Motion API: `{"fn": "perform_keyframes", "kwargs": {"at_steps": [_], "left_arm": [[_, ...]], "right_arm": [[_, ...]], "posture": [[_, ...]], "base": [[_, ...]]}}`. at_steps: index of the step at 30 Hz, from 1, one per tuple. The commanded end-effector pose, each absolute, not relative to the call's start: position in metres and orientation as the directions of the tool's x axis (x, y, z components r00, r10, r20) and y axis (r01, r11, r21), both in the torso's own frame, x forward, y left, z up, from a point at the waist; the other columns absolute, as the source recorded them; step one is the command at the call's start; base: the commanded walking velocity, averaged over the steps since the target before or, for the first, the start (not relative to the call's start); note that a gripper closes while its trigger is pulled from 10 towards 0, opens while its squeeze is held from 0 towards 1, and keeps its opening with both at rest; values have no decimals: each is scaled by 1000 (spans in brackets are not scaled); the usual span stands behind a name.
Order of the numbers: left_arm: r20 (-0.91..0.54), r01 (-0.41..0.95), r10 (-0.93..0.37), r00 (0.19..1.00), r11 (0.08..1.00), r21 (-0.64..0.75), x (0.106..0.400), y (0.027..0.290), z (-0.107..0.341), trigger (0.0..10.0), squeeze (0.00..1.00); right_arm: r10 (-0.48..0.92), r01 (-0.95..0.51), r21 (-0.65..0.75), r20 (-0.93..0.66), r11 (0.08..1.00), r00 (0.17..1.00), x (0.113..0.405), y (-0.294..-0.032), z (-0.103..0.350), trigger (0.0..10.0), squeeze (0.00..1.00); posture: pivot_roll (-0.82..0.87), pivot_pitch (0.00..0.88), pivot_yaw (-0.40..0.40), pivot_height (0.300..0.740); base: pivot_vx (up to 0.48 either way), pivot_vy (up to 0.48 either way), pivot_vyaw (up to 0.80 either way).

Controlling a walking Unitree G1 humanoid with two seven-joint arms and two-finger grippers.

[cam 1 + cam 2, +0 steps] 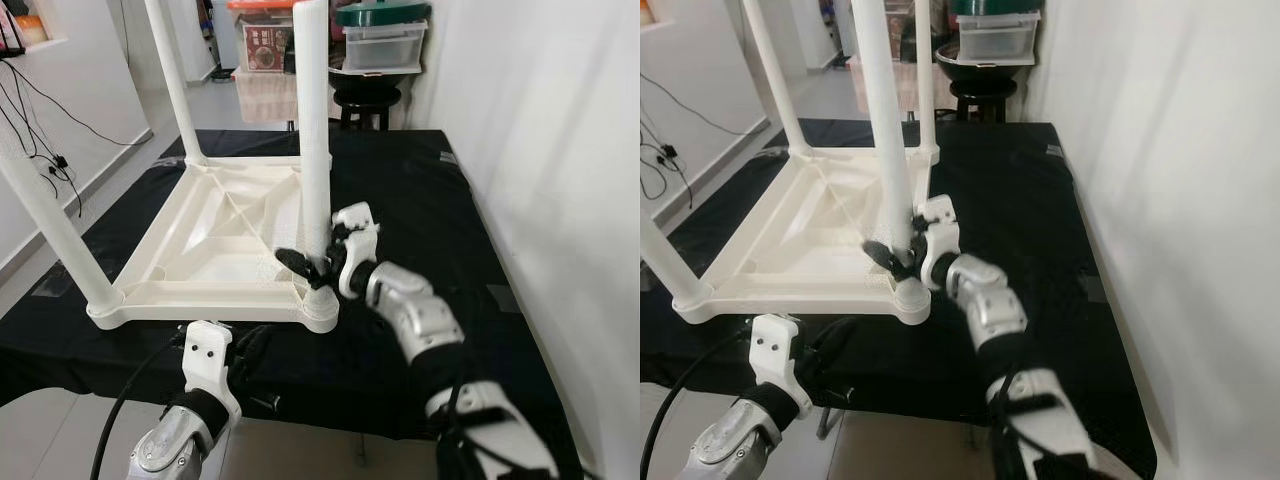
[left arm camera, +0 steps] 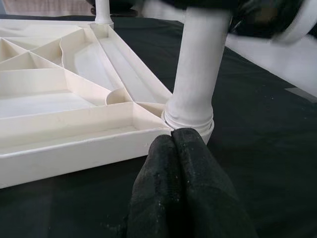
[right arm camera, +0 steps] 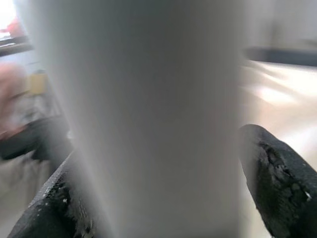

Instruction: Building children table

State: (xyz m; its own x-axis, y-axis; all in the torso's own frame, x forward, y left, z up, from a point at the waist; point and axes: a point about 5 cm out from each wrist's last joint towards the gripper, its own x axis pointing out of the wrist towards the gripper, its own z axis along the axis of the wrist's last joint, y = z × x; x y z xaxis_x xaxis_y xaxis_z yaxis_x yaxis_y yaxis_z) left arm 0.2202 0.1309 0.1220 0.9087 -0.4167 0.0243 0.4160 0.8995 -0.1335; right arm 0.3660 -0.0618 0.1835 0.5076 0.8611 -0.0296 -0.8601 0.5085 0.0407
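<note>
- You have a black cloth (image 1: pixel 420 200) covering a low surface in front of you, with a white wall (image 1: pixel 540 150) running along its right side.
- On the cloth lies the white table top (image 1: pixel 200 250), upside down, ribbed underside facing up.
- Four white legs stand up from its corners: the near-right leg (image 1: pixel 314 130), the near-left leg (image 1: pixel 45 215) leaning out to the left, the far-left leg (image 1: pixel 175 80), and a far-right one you can see behind the near-right leg in the right eye view (image 1: pixel 925 75).
- Beyond the cloth you can see a black stool (image 1: pixel 365 100) with a clear bin (image 1: pixel 385 45) and green lid on it, and an orange-lidded box (image 1: pixel 262 40) next to it.
- Black cables (image 1: pixel 40 130) trail down the left wall.
- Your right arm reaches in from the lower right; the right gripper (image 1: pixel 315 262) sits partway up the near-right leg, above its socket, one finger (image 3: pixel 277 178) on each side of the leg, open around it.
- Your left gripper (image 2: pixel 176 153) is raised at the cloth's near edge, its two fingers pressed together with nothing between them, tips pointing toward the table top's near-right corner below that same leg.
</note>
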Motion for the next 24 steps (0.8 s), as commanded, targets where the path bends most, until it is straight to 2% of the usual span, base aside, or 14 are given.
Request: {"fn": "perform_keyframes", "kwargs": {"at_steps": [1, 2, 3, 5, 6, 7, 8, 13, 17, 20, 21, 22, 23, 24], "left_arm": [[17, 414, -416, 909, 900, -138, 221, 131, 120, 10000, 0], [16, 414, -416, 909, 900, -139, 221, 131, 120, 10000, 0], [16, 414, -416, 909, 900, -139, 221, 131, 120, 10000, 0], [16, 414, -416, 909, 899, -140, 221, 131, 120, 10000, 0], [15, 414, -416, 909, 899, -139, 221, 131, 120, 10000, 0], [15, 414, -416, 909, 899, -139, 221, 131, 120, 10000, 0], [15, 414, -416, 909, 900, -139, 221, 131, 120, 10000, 0], [14, 414, -416, 909, 900, -139, 220, 131, 119, 10000, 0], [13, 414, -416, 909, 899, -140, 219, 131, 119, 10000, 0], [12, 414, -416, 909, 900, -140, 218, 131, 119, 10000, 0], [12, 413, -416, 909, 900, -139, 217, 130, 119, 10000, 0], [12, 413, -416, 909, 900, -139, 216, 130, 119, 10000, 0], [13, 413, -416, 909, 900, -138, 215, 130, 120, 10000, 0], [13, 413, -416, 909, 900, -138, 215, 130, 120, 10000, 0]], "right_arm": [[896, -894, 58, -38, 444, 442, 361, -52, 176, 10000, 0], [932, -932, 39, -61, 361, 358, 359, -50, 173, 10000, 0], [932, -932, 39, -61, 361, 358, 359, -50, 173, 10000, 0], [954, -955, 45, -78, 294, 290, 357, -49, 171, 10000, 0], [957, -960, 44, -100, 278, 272, 357, -48, 168, 4471, 0], [957, -960, 44, -100, 278, 272, 357, -48, 168, 4471, 0], [956, -960, 50, -116, 276, 269, 358, -48, 166, 0, 0], [955, -958, 68, -129, 279, 268, 359, -48, 164, 0, 0], [932, -939, 45, -144, 341, 332, 364, -51, 163, 0, 0], [892, -904, 20, -168, 428, 419, 367, -57, 159, 0, 0], [784, -784, 99, -200, 613, 587, 371, -60, 147, 0, 0], [614, -616, 81, -247, 784, 749, 364, -65, 131, 0, 0], [470, -474, 55, -276, 879, 838, 357, -71, 122, 0, 0], [470, -474, 55, -276, 879, 838, 357, -71, 122, 0, 0]], "posture": [[-4, 0, 9, 740], [4, 0, 7, 740], [4, 0, 7, 740], [5, 0, 6, 740], [5, 0, 6, 740], [5, 0, 6, 740], [5, 0, 6, 740], [13, 0, 8, 740], [14, 0, 7, 740], [14, 0, 0, 740], [20, 0, -18, 740], [30, 1, -23, 740], [35, 8, -23, 740], [35, 8, -23, 740]], "base": [[0, 0, 0], [0, 0, 0], [0, 0, 0], [0, 0, 0], [0, 0, 0], [0, 0, 0], [0, 0, 0], [0, 0, 0], [0, 0, 0], [0, 0, 0], [0, 0, 0], [0, 0, 0], [0, 0, 0], [0, 0, 0]]}}
